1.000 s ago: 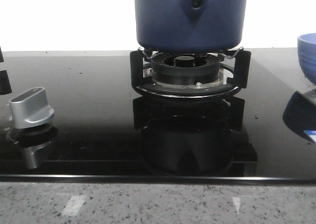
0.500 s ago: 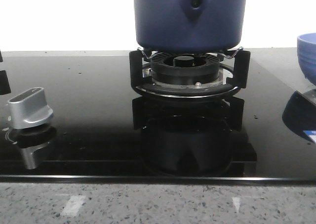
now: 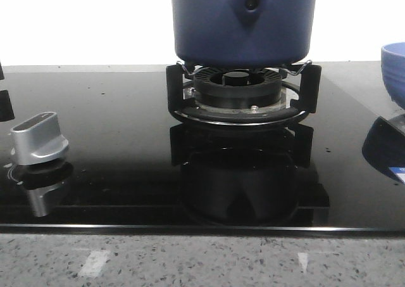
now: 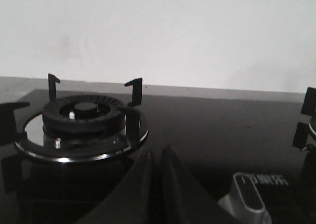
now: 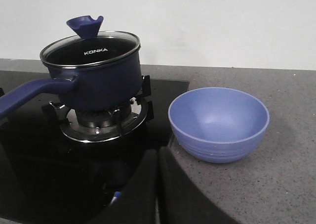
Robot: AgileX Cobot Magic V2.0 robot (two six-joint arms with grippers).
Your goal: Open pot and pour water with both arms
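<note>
The dark navy pot (image 3: pixel 243 24) stands on the burner grate (image 3: pixel 243 97) of the black glass hob; in the right wrist view the pot (image 5: pixel 96 78) wears a glass lid (image 5: pixel 90 48) with a blue knob (image 5: pixel 85 26), and its long handle (image 5: pixel 29 93) points away from the bowl. My right gripper (image 5: pixel 158 157) is shut and empty, hovering short of the pot and bowl. In its own wrist view my left gripper (image 4: pixel 157 155) is shut with nothing in it, above the hob beside a second, bare burner (image 4: pixel 81 120). Neither gripper appears in the front view.
A lighter blue bowl (image 5: pixel 218 122) sits on the speckled counter beside the pot, its rim showing at the right edge as the bowl (image 3: pixel 394 71). A silver control knob (image 3: pixel 39 138) stands on the hob's left part, seen again as the knob (image 4: pixel 247 201). A white wall runs behind.
</note>
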